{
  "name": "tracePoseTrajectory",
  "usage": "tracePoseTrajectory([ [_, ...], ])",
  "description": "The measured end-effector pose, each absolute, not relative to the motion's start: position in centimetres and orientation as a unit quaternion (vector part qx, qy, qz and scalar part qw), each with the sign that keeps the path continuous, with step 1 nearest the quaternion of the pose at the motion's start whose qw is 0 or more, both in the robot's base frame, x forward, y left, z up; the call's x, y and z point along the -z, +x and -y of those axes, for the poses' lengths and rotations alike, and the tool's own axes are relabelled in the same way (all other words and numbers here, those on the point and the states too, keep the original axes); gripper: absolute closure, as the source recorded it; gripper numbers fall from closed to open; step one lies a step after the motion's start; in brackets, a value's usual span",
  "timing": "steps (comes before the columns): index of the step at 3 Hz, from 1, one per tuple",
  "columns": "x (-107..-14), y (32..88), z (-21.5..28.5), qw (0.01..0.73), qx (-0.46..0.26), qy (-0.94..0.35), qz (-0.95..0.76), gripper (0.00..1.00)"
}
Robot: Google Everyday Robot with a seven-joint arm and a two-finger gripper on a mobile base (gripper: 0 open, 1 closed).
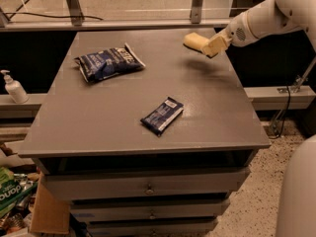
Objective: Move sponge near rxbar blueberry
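Note:
The sponge (pixel 193 40), a pale yellow foam block, hangs a little above the far right part of the grey table (pixel 89 125), with its shadow on the tabletop below. My gripper (pixel 211 46) reaches in from the right and is shut on the sponge's right end. The rxbar blueberry (pixel 162 115), a small flat dark blue wrapper with a white patch, lies near the table's front middle, well apart from the sponge.
A larger puffy dark blue chip bag (pixel 107 63) lies at the table's back left. A soap bottle (pixel 14 88) stands on a ledge to the left. Drawers (pixel 148 187) sit under the tabletop, with a cardboard box (pixel 47 214) on the floor at left.

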State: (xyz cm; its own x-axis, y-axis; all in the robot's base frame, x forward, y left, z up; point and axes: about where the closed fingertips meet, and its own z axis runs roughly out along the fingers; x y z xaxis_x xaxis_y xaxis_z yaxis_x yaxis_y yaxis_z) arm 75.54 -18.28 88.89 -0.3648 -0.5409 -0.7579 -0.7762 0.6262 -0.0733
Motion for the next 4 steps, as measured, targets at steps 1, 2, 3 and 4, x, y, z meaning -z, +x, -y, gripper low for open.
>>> tracePoseTrajectory([
  [1, -89.9, 70.2, 16.4, 0.387, -0.159, -0.456, -0.786, 1.0],
  [2, -88.7, 69.1, 15.4, 0.374, -0.167, -0.466, -0.784, 1.0],
  [3, -88.8, 69.2, 15.1, 0.374, -0.167, -0.47, -0.782, 1.0],
  [4, -88.8, 68.3, 14.0, 0.369, -0.167, -0.497, -0.768, 1.0],
])
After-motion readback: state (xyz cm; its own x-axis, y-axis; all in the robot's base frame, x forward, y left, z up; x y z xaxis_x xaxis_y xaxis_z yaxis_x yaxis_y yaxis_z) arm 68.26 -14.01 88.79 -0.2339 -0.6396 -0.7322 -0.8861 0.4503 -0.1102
